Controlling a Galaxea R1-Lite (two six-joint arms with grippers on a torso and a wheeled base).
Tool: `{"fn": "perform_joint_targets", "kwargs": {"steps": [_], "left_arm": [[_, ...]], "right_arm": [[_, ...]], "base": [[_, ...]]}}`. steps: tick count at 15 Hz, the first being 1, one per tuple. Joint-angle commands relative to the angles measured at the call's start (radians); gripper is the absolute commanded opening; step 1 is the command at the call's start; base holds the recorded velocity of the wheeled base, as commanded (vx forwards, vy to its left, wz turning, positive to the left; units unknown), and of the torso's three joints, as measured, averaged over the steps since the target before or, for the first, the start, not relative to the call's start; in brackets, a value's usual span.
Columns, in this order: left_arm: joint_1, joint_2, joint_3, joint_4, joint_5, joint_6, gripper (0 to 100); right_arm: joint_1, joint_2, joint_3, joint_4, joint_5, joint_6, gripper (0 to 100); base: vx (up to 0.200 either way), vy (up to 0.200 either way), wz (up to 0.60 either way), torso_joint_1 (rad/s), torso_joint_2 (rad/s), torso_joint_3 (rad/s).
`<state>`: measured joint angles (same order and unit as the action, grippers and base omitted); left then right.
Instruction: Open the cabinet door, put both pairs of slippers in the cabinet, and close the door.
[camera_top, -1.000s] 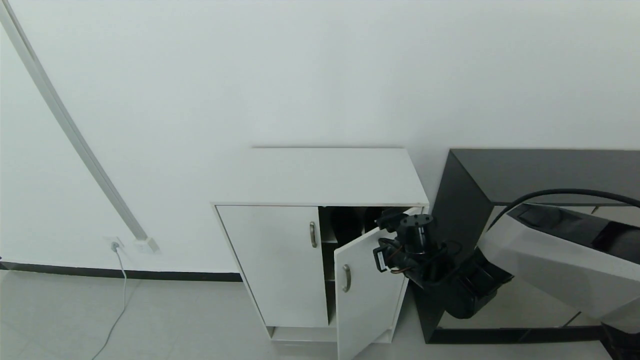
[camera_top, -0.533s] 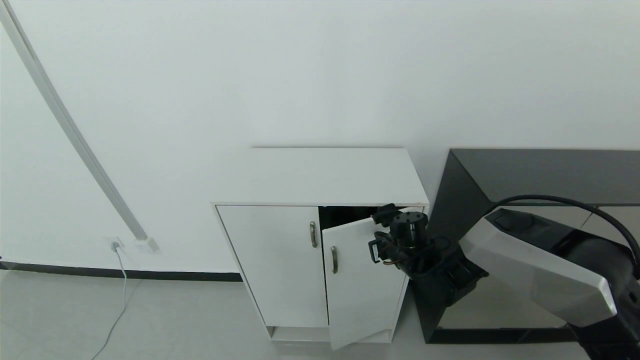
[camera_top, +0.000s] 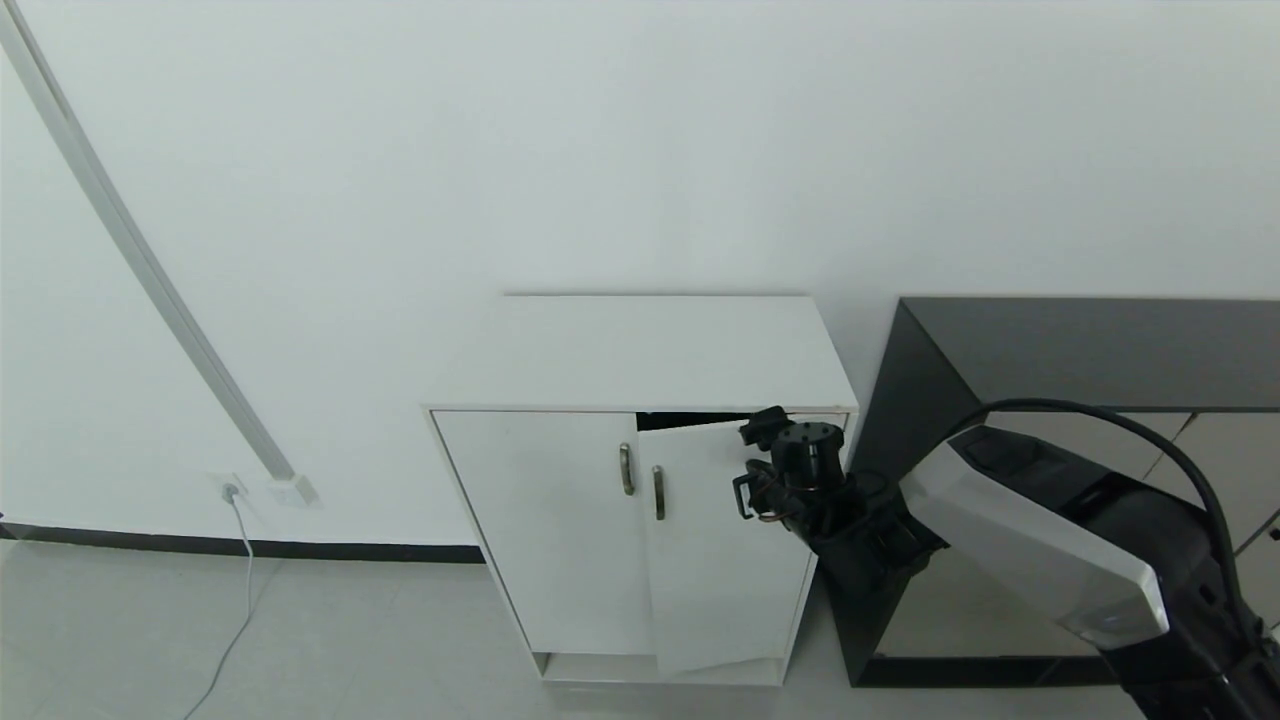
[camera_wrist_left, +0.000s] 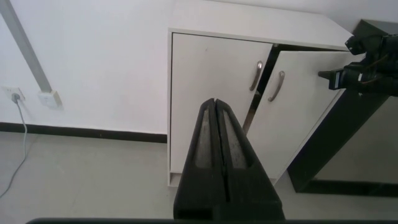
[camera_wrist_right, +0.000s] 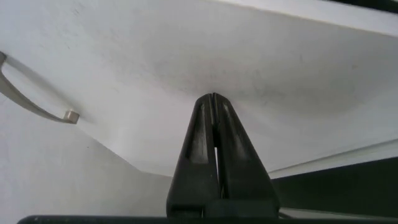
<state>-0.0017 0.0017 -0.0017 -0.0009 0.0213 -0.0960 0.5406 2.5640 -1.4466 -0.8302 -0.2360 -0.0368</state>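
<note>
Right tool (camera_wrist_right: 213, 99) against cabinet door (camera_wrist_right: 186, 50)

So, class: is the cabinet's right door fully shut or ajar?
Slightly ajar: a dark gap shows above the right door, and its lower edge hangs lower than the left door. The right gripper touches it.

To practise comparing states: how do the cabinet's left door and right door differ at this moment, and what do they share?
The left door lies flush and shut; the right door stands slightly ajar, with a dark gap at its top. The right gripper, shut, meets the right door's face; nothing touches the left door. Both are white, with metal handles by the middle seam.
</note>
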Motion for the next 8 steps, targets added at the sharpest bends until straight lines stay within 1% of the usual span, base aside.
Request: {"fn": "perform_joint_targets", "kwargs": {"steps": [1, 8], "left_arm": [[0.000, 0.001, 0.000, -0.001, 0.000, -0.001, 0], [0.000, 0.001, 0.000, -0.001, 0.000, -0.002, 0]], "right_arm": [[-0.004, 0.021, -0.035, 0.010, -0.002, 0.000, 0], [-0.019, 0.070, -0.112, 0.049, -0.003, -0.002, 0]], "base": [[0.000, 0.000, 0.00, 0.000, 0.00, 0.000], [0.000, 0.000, 0.00, 0.000, 0.00, 0.000]]}}
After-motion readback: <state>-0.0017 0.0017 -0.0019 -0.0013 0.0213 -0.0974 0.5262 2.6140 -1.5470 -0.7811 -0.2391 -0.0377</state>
